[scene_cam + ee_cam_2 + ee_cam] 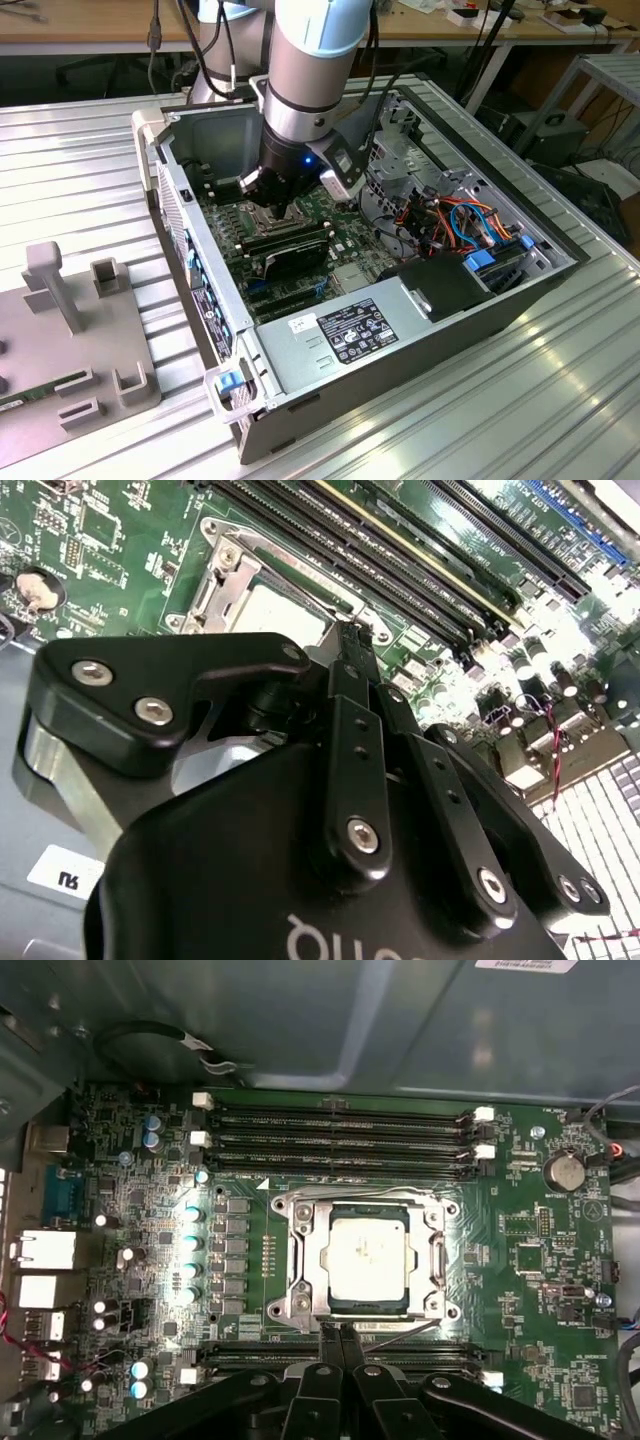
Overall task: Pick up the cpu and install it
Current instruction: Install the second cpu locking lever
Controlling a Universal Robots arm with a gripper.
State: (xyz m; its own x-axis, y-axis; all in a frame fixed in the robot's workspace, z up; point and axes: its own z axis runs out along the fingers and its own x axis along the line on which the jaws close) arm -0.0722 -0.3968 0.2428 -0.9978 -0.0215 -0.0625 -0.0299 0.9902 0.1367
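The cpu (pixel 370 1257) lies flat in the motherboard socket, its silver-grey top framed by the metal bracket (pixel 300 1260). It also appears as a pale square (pixel 285 610) just beyond the fingertips in the second wrist view. My gripper (pixel 340 1345) hangs low over the board beside the socket edge. Its two black fingers (pixel 350 670) are pressed together with nothing between them, so it is shut. In the exterior view the gripper (pixel 275 205) sits deep inside the open computer case (pixel 200 260), above the green motherboard (pixel 340 240).
Long black memory slots (pixel 340 1130) run along one side of the socket, with more slots (pixel 250 1352) on the other side by the fingers. The case walls, a power supply (pixel 350 335) and coloured cables (pixel 460 225) crowd the arm. A grey fixture (pixel 70 330) stands at the exterior view's left.
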